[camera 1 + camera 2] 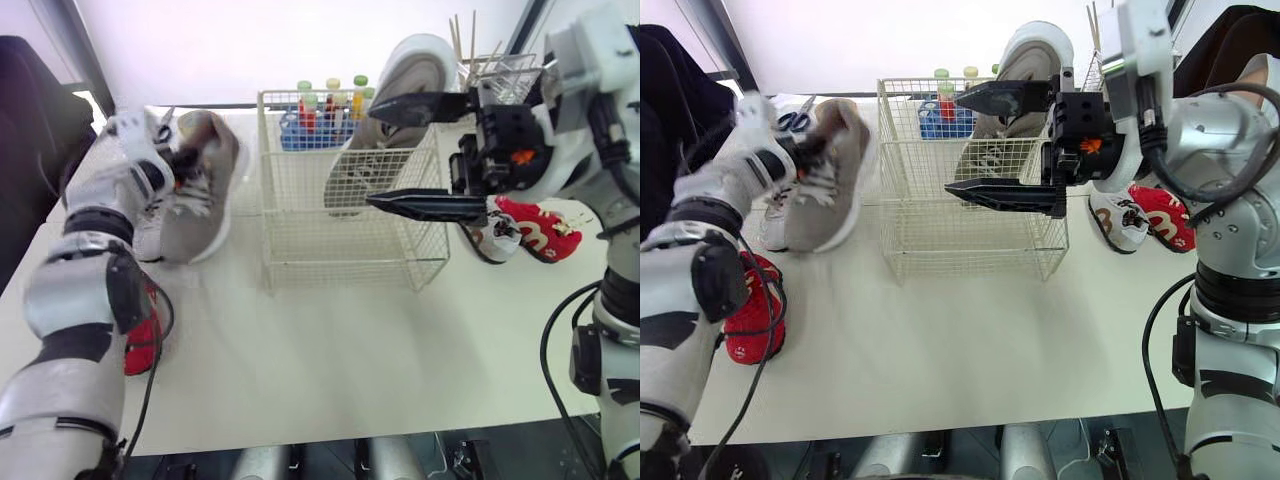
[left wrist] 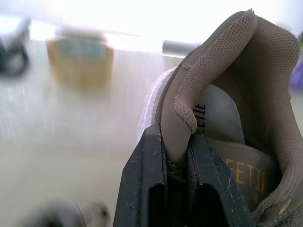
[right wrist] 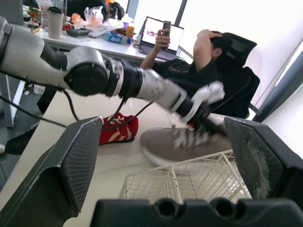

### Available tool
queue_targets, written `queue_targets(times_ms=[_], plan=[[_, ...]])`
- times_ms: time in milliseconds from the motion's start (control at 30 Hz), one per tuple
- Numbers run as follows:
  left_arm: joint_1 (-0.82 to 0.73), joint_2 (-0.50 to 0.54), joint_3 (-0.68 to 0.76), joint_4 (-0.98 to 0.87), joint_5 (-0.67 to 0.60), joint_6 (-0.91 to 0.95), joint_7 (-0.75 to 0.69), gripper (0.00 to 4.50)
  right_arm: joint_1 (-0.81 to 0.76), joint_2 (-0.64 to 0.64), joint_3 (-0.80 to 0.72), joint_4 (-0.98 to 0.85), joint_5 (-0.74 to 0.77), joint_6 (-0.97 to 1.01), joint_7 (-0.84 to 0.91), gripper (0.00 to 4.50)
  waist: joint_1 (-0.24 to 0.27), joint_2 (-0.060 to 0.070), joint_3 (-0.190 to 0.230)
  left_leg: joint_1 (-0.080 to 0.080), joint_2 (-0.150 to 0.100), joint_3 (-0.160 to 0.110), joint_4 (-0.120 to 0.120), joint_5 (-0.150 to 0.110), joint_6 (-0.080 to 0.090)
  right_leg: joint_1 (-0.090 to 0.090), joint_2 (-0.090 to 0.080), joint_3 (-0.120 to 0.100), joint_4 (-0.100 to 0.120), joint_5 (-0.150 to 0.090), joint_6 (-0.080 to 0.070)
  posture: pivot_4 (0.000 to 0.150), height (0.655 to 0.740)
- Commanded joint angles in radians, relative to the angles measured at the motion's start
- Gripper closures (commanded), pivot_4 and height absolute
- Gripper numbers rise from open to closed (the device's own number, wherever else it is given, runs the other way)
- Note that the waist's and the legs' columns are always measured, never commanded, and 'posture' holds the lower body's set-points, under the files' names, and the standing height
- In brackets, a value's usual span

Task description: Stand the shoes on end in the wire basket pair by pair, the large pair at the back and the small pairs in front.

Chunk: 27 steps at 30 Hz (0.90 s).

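A large tan shoe (image 1: 208, 190) is held above the table left of the white wire basket (image 1: 300, 240). My left gripper (image 1: 183, 163) is shut on its heel collar, and the left wrist view shows the fingers (image 2: 147, 165) pinching that collar. The matching large shoe (image 1: 418, 68) stands on end in the basket's back right corner. Over the basket's right side my right gripper (image 1: 372, 155) hangs open and holds nothing. A small white shoe (image 1: 492, 238) and a small red shoe (image 1: 540, 232) lie right of the basket. Another red shoe (image 1: 142, 345) and a white one (image 1: 148, 240) lie at the left.
A blue box of bottles (image 1: 320, 120) stands behind the basket. A small wire holder with sticks (image 1: 500, 68) is at the back right. In the right wrist view a person (image 3: 199, 61) sits in a chair beyond the table's left side.
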Motion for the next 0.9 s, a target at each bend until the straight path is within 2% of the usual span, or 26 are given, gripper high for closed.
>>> queue_targets(times_ms=[33,167,367,600,700,900], plan=[[-0.090,-0.008,0.053,-0.182,-0.055,-0.173,0.007,4.47,-0.022,-0.013,-0.007,0.001,-0.006,-0.029,0.003,0.00,-0.001,0.000,0.000,0.000,0.000,0.000,0.000,0.000,0.000,0.000,-0.001,0.000,-0.001,0.000,0.000,0.150,0.7400],[-0.136,-0.104,0.085,-0.363,-0.096,-0.323,0.088,4.47,-0.021,-0.013,-0.005,-0.003,-0.007,-0.033,-0.008,0.00,0.002,0.000,0.000,0.000,-0.001,0.001,0.000,-0.001,0.001,0.001,-0.001,0.000,-0.002,0.000,0.001,0.150,0.7400],[-0.152,-0.268,0.071,-0.431,-0.075,-0.599,0.189,4.47,-0.020,-0.014,-0.008,-0.018,-0.001,-0.024,-0.031,0.00,0.000,0.000,0.000,0.001,-0.001,0.001,0.000,-0.001,0.001,0.002,-0.001,0.000,-0.003,0.002,0.003,0.150,0.7400],[-0.157,-0.460,0.031,-0.372,-0.044,-0.948,0.206,4.47,0.000,-0.034,-0.035,-0.073,0.031,0.018,-0.089,0.00,0.001,0.000,0.000,0.001,-0.001,0.002,0.001,0.000,0.001,0.002,0.000,0.000,-0.003,0.002,0.003,0.150,0.7400],[-0.158,-0.503,0.013,-0.335,-0.031,-1.029,0.196,4.47,0.007,-0.041,-0.044,-0.095,0.049,0.038,-0.115,0.00,0.001,0.000,0.000,0.001,-0.001,0.002,0.001,0.000,0.001,0.003,-0.001,0.000,-0.003,0.002,0.003,0.150,0.7400],[-0.131,-0.583,-0.047,-0.189,0.076,-1.213,0.233,4.47,0.022,-0.065,-0.069,-0.141,0.094,0.080,-0.169,0.00,0.003,0.000,0.000,0.001,-0.001,0.002,0.001,-0.001,0.003,0.003,0.000,0.000,-0.004,0.002,0.003,0.150,0.7400]])
